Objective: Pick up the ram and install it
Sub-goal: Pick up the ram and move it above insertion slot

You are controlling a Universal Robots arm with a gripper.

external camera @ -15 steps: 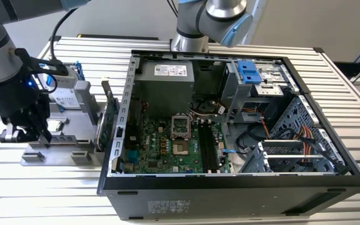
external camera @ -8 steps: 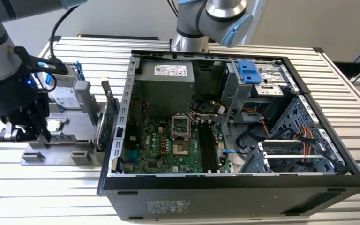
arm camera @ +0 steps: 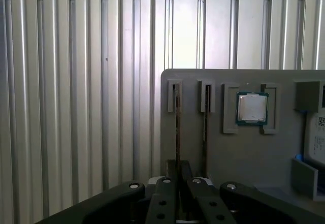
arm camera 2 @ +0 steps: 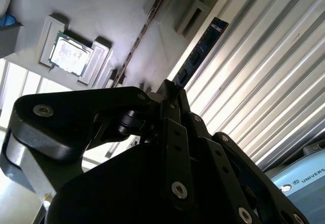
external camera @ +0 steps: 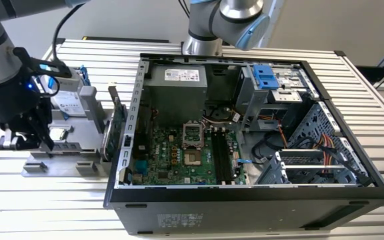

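Observation:
The ram (arm camera 2: 200, 51) is a thin dark blue stick, seen edge-on in the first wrist view (arm camera: 177, 127) along a slot of the grey parts holder (arm camera: 244, 153). My gripper (arm camera 2: 172, 89) is shut on its near end, with the black fingers (arm camera: 165, 193) pressed together on either side. In the exterior view my gripper (external camera: 35, 142) hangs over the holder (external camera: 65, 150) at the exterior view's left, beside the open computer case (external camera: 245, 195). Whether the ram is lifted clear of its slot I cannot tell.
A second thin stick (arm camera: 205, 107) stands in the neighbouring slot, and a silver processor chip (arm camera: 252, 107) lies in a pocket beyond it. A hard drive with blue rails (external camera: 72, 100) and a green card on edge (external camera: 115, 130) stand on the holder too. A ribbed metal table (external camera: 38, 210) lies underneath.

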